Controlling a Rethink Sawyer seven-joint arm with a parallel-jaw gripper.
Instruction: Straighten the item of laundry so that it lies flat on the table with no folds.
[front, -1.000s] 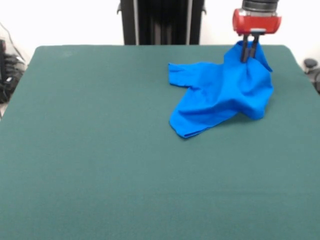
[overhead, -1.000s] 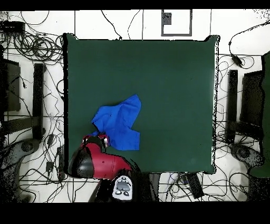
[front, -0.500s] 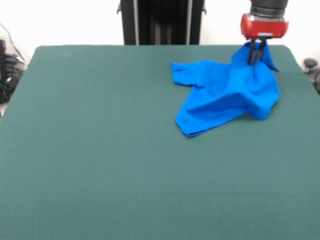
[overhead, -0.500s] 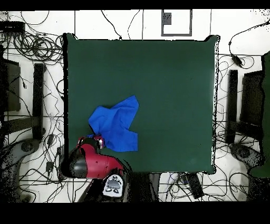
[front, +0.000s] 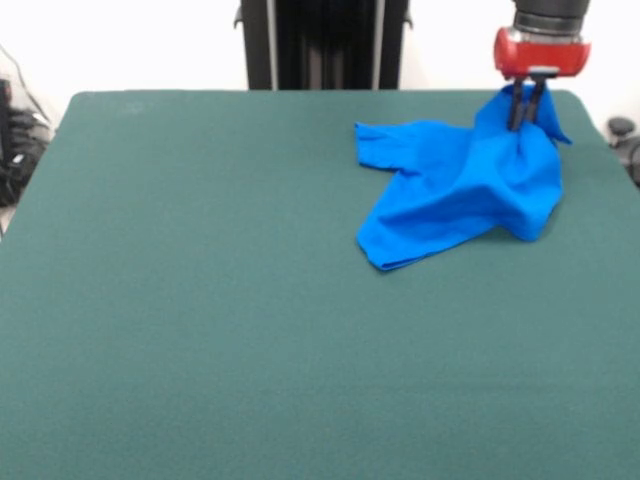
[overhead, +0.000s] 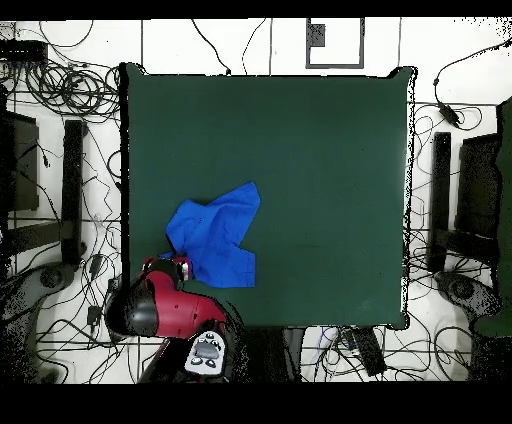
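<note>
The item of laundry (front: 450, 190) is a bright blue T-shirt, rumpled and folded on the dark green table (front: 220, 300), near the far right corner in the front view. One edge is pulled up into a peak. My gripper (front: 524, 125) is shut on that raised fabric, its dark fingers (front: 517, 105) pinched together under the red wrist. From overhead the shirt (overhead: 218, 235) lies near the table's (overhead: 300, 150) lower left corner, with the gripper (overhead: 183, 265) at its lower left edge.
The table's right edge lies close beside the gripper in the front view. Cables and stands (overhead: 60, 200) crowd the floor around the table in the overhead view. A black pedestal column (front: 322, 45) rises behind the far edge.
The gripper has drawn the held fabric toward the table's corner, rightward in the front view. The whole shirt has slid along with it.
</note>
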